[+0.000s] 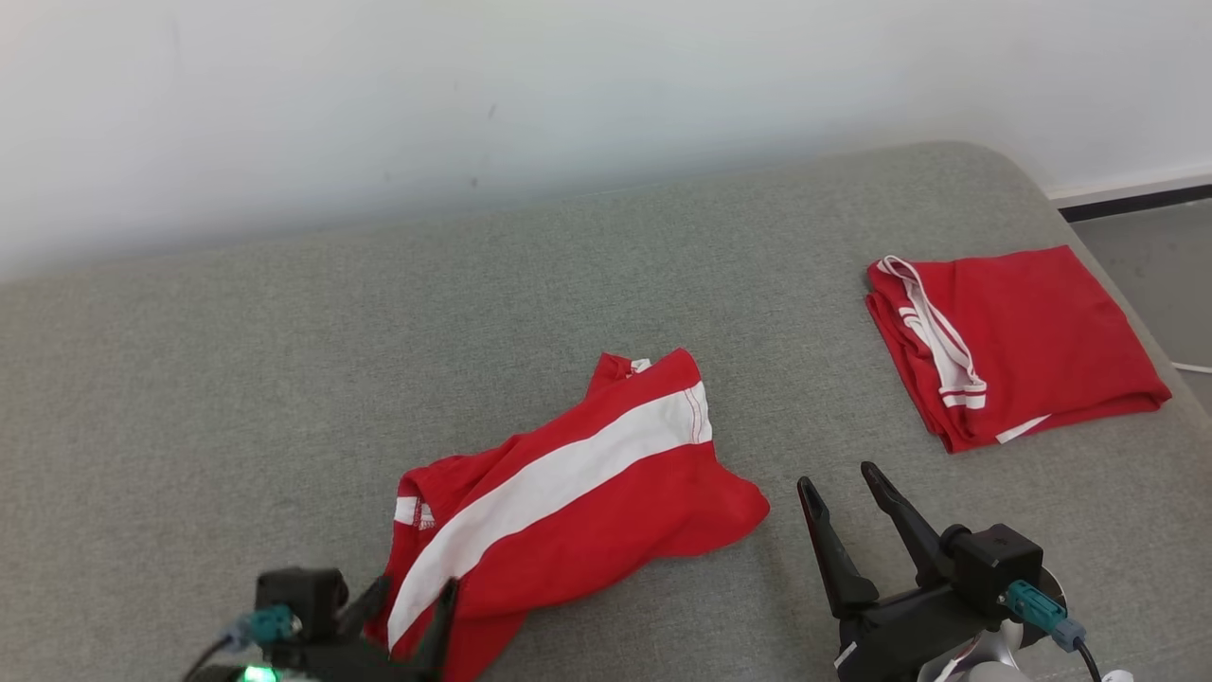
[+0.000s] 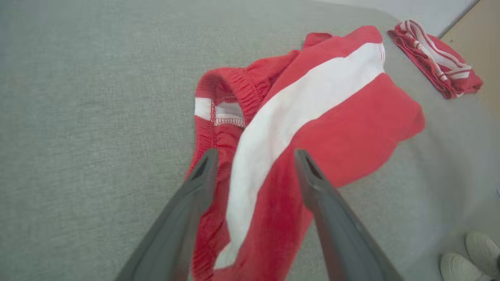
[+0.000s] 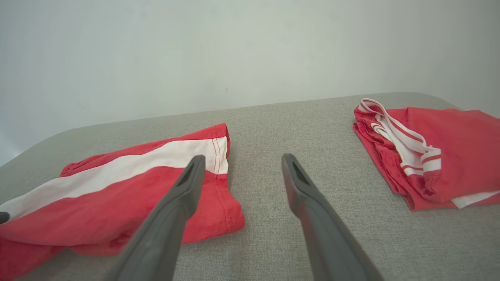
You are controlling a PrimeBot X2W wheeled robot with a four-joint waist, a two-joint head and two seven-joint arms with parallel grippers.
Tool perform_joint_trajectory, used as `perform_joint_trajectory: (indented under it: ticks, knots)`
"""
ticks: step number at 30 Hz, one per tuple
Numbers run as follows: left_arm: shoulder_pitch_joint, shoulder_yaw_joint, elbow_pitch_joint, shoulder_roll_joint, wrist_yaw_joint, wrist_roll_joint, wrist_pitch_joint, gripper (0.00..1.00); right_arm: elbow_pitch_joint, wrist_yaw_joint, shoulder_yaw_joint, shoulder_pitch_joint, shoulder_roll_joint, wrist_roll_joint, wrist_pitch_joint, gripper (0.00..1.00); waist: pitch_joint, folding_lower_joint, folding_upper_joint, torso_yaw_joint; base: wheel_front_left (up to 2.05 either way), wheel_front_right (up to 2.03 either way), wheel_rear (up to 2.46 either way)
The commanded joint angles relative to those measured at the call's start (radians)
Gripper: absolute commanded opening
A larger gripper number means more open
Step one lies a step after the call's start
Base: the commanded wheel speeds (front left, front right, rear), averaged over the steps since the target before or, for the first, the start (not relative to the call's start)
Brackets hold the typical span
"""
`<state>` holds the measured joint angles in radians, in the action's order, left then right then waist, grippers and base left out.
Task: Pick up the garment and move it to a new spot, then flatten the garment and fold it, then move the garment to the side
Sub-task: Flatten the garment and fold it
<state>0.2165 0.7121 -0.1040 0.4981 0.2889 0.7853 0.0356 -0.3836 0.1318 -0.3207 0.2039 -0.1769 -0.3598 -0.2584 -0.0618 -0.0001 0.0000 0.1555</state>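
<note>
Left gripper (image 1: 417, 585) fingers spread above the crumpled garment (image 1: 587, 493), which lies central so I can flatten it; right gripper (image 1: 837, 475) spread too.

The left gripper (image 1: 418, 583) sits at the lower left of the head view, close to the bottom edge. Its two dark fingers are spread well apart and point up the frame, and its own wrist view shows the same wide gap. The right gripper (image 1: 837, 475) stands at the lower right, fingers likewise parted wide, leaning up and slightly leftward, clasping nothing.
</note>
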Motion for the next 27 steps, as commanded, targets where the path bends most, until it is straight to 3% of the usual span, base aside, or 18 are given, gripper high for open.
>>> perform_joint_trajectory:
  ticks: [1,8,15,24,25,26,27]
  knots:
    - [0.017,-0.030,0.031,-0.004,-0.005,0.035,0.001,1.00,0.000,-0.003,0.002,-0.006,0.001,0.000,-0.002,1.00,0.001,0.0001,0.0000,0.006,0.00,0.00,0.00]
    - [0.058,-0.084,0.082,0.011,0.000,0.100,0.054,1.00,0.000,-0.003,-0.003,0.006,0.006,-0.002,-0.003,1.00,-0.005,0.0001,0.0000,0.025,0.00,0.00,0.00]
    - [0.147,-0.095,-0.046,-0.017,-0.008,0.128,0.111,1.00,0.000,-0.003,-0.013,0.025,0.010,-0.005,-0.004,1.00,-0.031,0.0001,0.0000,0.067,0.00,0.00,0.00]
    - [0.206,-0.088,-0.180,-0.043,0.014,0.114,0.129,1.00,0.001,-0.003,-0.001,0.032,0.011,-0.005,-0.006,1.00,-0.061,0.0001,0.0000,0.099,0.00,0.00,0.00]
    - [0.210,-0.087,-0.186,-0.047,0.010,0.115,0.128,0.95,0.002,-0.003,-0.001,0.032,0.011,-0.005,-0.006,1.00,-0.062,0.0001,0.0000,0.100,0.00,0.00,0.00]
    - [0.212,-0.087,-0.189,-0.052,0.005,0.121,0.125,0.69,0.002,-0.003,-0.001,0.032,0.012,-0.005,-0.006,1.00,-0.063,0.0001,0.0000,0.101,0.00,0.00,0.00]
    - [0.212,-0.088,-0.197,-0.058,-0.008,0.131,0.126,0.24,0.001,-0.003,0.001,0.032,0.014,-0.004,-0.006,1.00,-0.063,0.0001,0.0000,0.101,0.00,0.00,0.00]
